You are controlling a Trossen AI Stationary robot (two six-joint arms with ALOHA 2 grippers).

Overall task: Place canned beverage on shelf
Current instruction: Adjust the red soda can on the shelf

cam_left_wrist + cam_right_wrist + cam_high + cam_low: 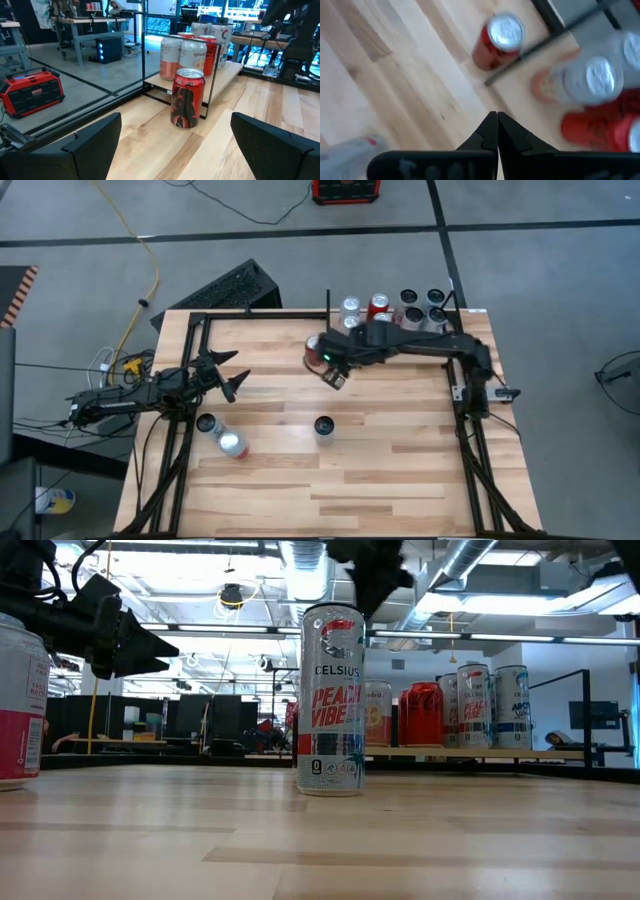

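A red can (187, 97) stands upright on the table, just in front of the shelf's black rail (212, 75). The shelf (230, 74) is a light plank at the table's far right, and several cans (400, 308) stand on it. My right gripper (496, 125) is shut and empty. It hangs above the table, tipped downward, just on the near side of the red can (497, 40). My left gripper (235, 382) waits open at the table's left, level, its fingers pointing toward the red can. A tall Celsius can (332, 700) stands mid-table.
Two more cans (207, 423) (232, 444) are at the table's near left, close to the left gripper. The Celsius can (324, 426) stands near the middle. Black rails (190, 330) frame the table's edges. Bare wood lies along the near half.
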